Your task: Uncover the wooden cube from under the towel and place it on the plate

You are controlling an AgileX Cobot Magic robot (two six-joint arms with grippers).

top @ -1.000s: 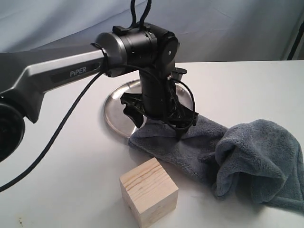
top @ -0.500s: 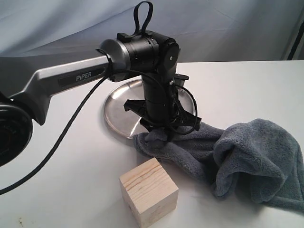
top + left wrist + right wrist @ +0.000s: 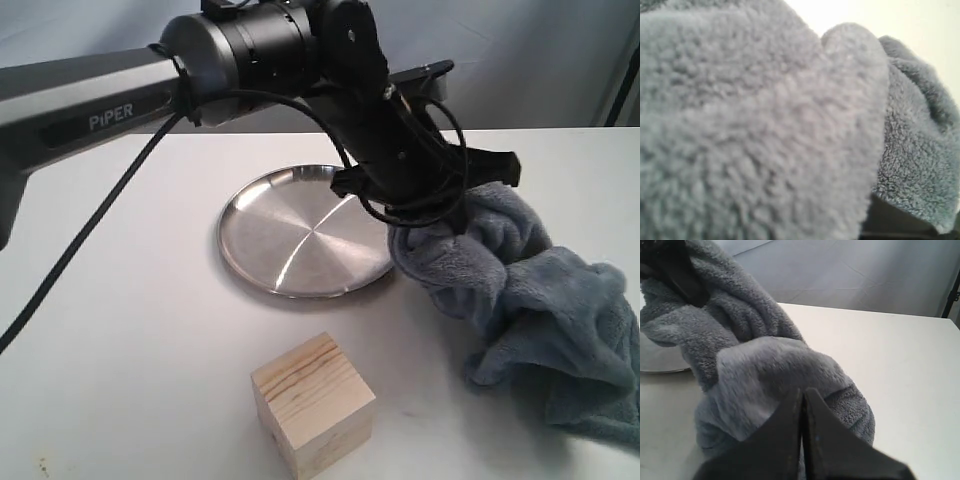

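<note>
White surface (image 3: 130,330), grey drape (image 3: 520,60) behind — my L fingers (image 3: 458,208) clamped on towel (image 3: 545,300); R fingers (image 3: 785,440) pressed together.

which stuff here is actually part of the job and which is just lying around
Part of the job:
wooden cube, already uncovered
towel, held up by the left gripper
plate, nothing on it yet

Just there:
table
grey backdrop
</note>
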